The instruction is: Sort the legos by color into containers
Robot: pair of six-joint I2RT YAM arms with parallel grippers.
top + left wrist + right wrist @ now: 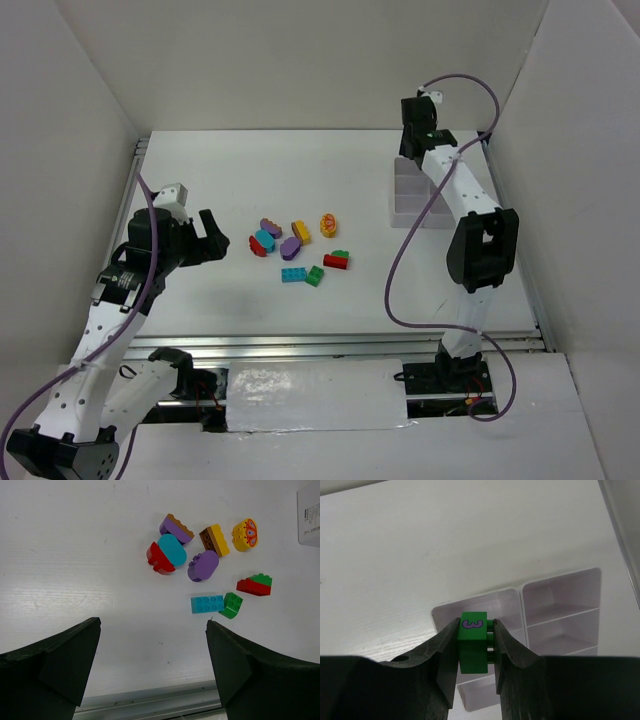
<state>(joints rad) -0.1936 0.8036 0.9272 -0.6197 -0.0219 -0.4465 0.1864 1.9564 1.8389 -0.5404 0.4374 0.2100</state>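
Green lego: small blocky brick, smooth glossy plastic, purple 3-like mark printed on the upward face, studs along one side pressing into one finger. Sits clamped between the dark matte fingers of the right hand, off the desk, above the tray, over the end cell of one column in the wrist view.

Tray: translucent whitish plastic, thin walls, square cells two wide; stands at the far right of the white desk, which has a faint wood-grain texture.

Other legos lie loose in a cluster mid-desk, well apart from the tray:
- purple brick, brownish along its studded edge
- cyan oval, overlapping a red rounded piece
- purple oval, just beside a yellow-orange brick, studded
- yellow oval, red-and-blue print on its face
- red brick touching a green sloped piece; cannot tell if stacked
- cyan studded brick, flat, touching a green studded brick

Left hand: black wedge-shaped fingers spread wide apart, gripping nothing, hovers over bare desk on the near-left side of the cluster.
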